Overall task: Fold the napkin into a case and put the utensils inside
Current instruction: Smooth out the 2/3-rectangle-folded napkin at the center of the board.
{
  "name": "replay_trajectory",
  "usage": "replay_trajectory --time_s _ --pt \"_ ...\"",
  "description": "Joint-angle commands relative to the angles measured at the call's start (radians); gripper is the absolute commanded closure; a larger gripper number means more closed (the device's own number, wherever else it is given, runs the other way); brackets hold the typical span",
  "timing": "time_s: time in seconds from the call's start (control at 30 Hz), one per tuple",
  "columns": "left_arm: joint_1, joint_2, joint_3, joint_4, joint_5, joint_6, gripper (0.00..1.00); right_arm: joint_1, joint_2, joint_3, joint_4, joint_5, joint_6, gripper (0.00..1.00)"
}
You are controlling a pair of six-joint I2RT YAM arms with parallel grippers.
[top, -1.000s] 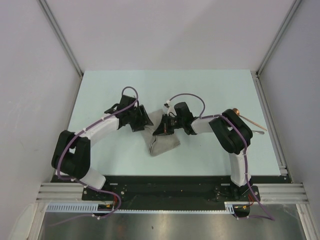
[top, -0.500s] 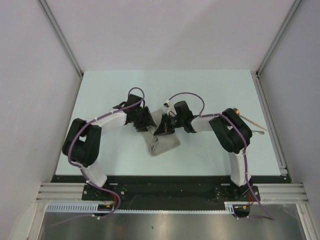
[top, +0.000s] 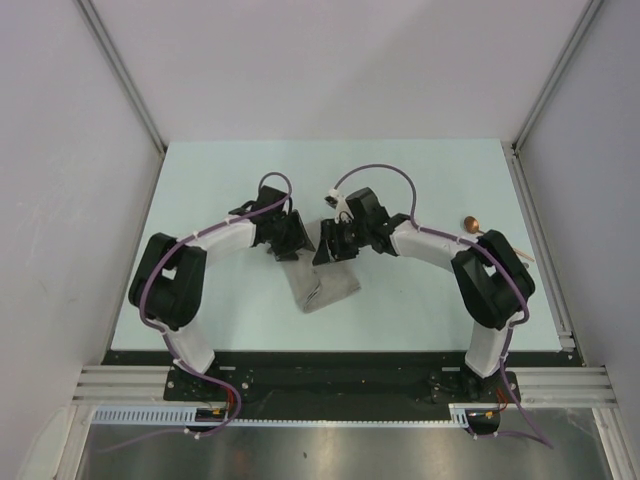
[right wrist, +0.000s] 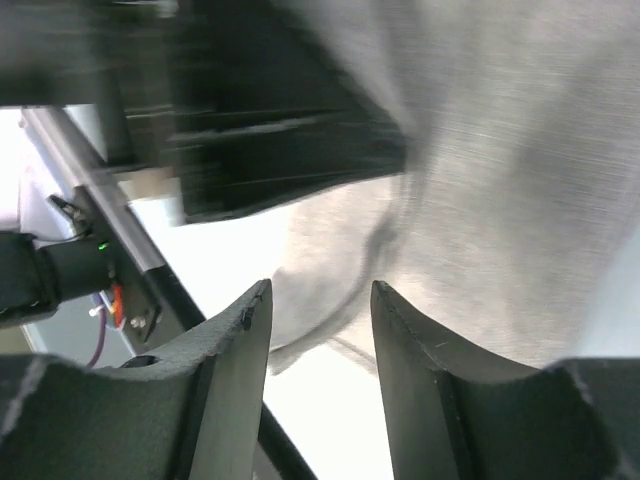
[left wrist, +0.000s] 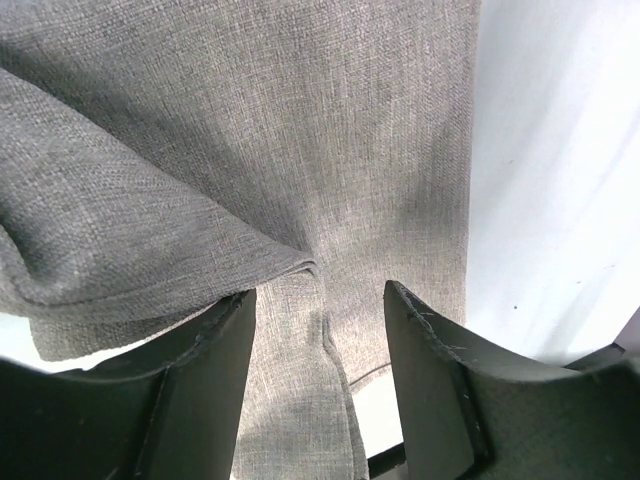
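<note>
**Napkin folded, spoon still outside**

The napkin (top: 325, 288) lies on the tabletop (top: 220, 180) as a narrow, slanted packet. The left wrist view shows one layer doubled over another, so the folding looks largely done, though the edges are loose and the pocket is not neat. A thin dark streak (top: 314, 293) shows on the napkin's near half. It is a gap at the napkin's fold; the silvery utensil lies far to the right, beside the spoon.

The copper spoon (top: 472, 224) lies well to the right of the napkin, partly hidden by the right arm, and has yet to go in.

Both grippers hang over the napkin's far end. The left gripper (left wrist: 320, 340) is released, its fingers spread above the fold without pinching it. The right gripper (right wrist: 320, 340) is also released, holding nothing, though that view is blurred.

By my judgement, fetching and inserting both utensils remains.
</note>
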Motion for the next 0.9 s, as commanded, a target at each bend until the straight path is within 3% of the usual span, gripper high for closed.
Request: replay_trajectory --time_s 0.0,0.23,0.43,0.67,0.77,0.87 --pt "-0.007 0.018 0.041 0.023 0.001 0.003 0.41 0.048 -0.064 0.017 -0.018 -0.001 -0.003 0.51" --pt "-0.005 0.024 0.080 0.015 0.000 0.009 0.41 0.086 -0.005 -0.071 0.206 -0.112 0.105 0.59" --pt "0.019 -0.003 0.121 0.028 0.017 0.032 0.39 0.077 -0.025 -0.178 0.237 -0.084 0.093 0.73" --pt "0.077 -0.123 0.184 -0.128 -0.020 0.181 0.32 0.070 0.020 -0.180 0.240 -0.061 0.047 0.79" --pt "0.106 -0.206 0.140 -0.205 -0.046 0.255 0.35 0.070 0.017 -0.154 0.204 -0.034 0.019 0.79" --pt "0.192 -0.273 0.022 -0.198 -0.066 0.255 0.44 0.077 -0.006 -0.108 0.190 -0.011 0.007 0.77"
